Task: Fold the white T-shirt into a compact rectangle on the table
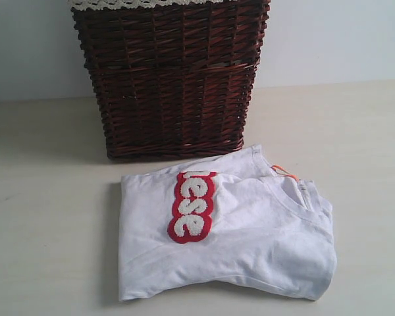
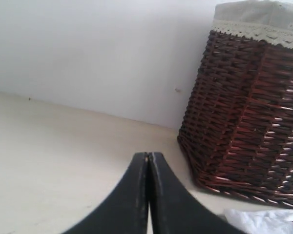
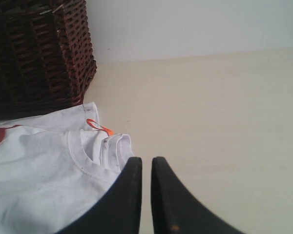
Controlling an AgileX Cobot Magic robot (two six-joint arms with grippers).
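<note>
- Pressing its two black tapered fingers flat together, the left gripper is closed and grips nothing; bare table lies beneath and ahead of its tips.
- A corner of the white T-shirt lies near this gripper, off to one side and apart from it.
- The dark wicker basket stands beyond that corner, on the table by the wall.
- The right gripper has its jaws parted by a thin slit with nothing between them.
- The shirt's ribbed crew neck lies just beside this gripper's tips; whether they touch, I cannot tell.
- A small orange tag sticks out a little past the neck.
- On this gripper's other side, the pale, faintly grained tabletop runs open as far as the wall.
- The shirt lies folded in soft layers with uneven edges, its far edge close to the basket's foot.
- A red patch band carries fuzzy white letters; "ese" can be read.
- Cream lace trim edges the basket's rim.
</note>
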